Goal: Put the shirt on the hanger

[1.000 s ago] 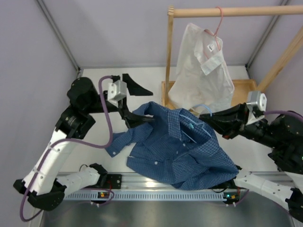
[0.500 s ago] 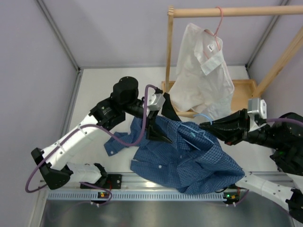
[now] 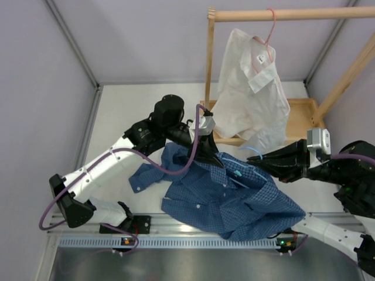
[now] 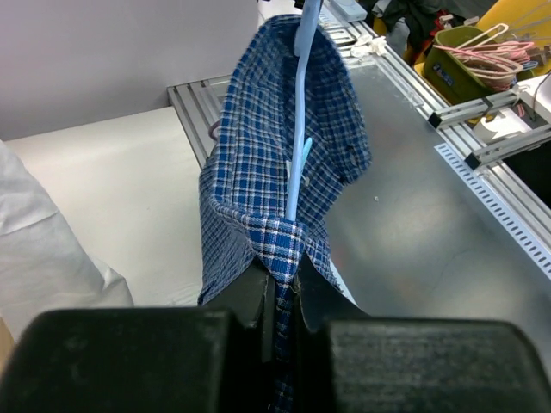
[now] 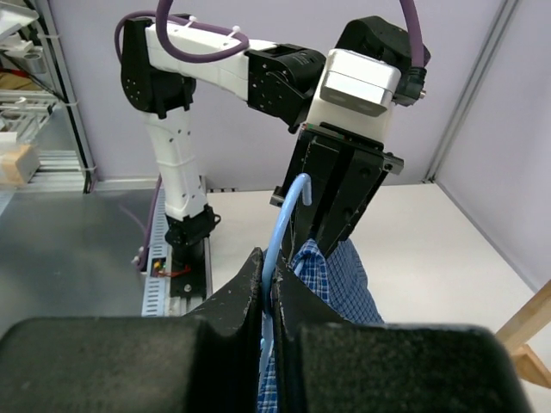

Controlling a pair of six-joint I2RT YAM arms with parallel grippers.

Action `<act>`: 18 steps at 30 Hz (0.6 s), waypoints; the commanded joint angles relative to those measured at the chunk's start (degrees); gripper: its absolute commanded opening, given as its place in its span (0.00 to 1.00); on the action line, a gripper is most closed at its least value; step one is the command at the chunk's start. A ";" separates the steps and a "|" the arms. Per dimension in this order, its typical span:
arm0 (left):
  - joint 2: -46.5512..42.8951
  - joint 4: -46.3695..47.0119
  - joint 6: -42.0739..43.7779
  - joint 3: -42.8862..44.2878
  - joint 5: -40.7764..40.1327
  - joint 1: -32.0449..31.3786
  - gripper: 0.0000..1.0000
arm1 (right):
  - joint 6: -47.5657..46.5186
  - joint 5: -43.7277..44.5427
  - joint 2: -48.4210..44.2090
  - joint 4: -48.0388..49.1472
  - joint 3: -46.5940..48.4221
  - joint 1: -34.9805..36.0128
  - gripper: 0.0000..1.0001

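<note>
Pinches shirt [image 3: 228, 196] collar tight in left gripper [image 4: 280, 277]; clamps hanger [image 5: 278, 225] tight in right gripper [image 5: 269, 280], inside that collar. Crowded close behind by white shirt [image 3: 246, 93] hanging on wooden rack [image 3: 209, 64].

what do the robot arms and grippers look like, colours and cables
Both arms have white links and black joints. A purple cable loops along the left arm; the right arm has one too. The left gripper and right gripper have black tapered fingers behind a pale grey block.
</note>
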 commanded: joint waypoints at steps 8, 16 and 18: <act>-4.86 1.78 1.65 1.41 2.53 -0.34 0.00 | -2.21 7.13 -2.44 -7.78 -1.50 0.36 0.55; -6.98 -1.48 3.94 2.29 4.64 -0.25 0.00 | -3.62 13.57 -8.94 -31.17 5.97 0.36 0.66; -6.98 -1.48 3.94 2.47 4.99 -0.25 0.00 | -4.06 11.63 -10.52 -32.93 6.68 0.36 0.66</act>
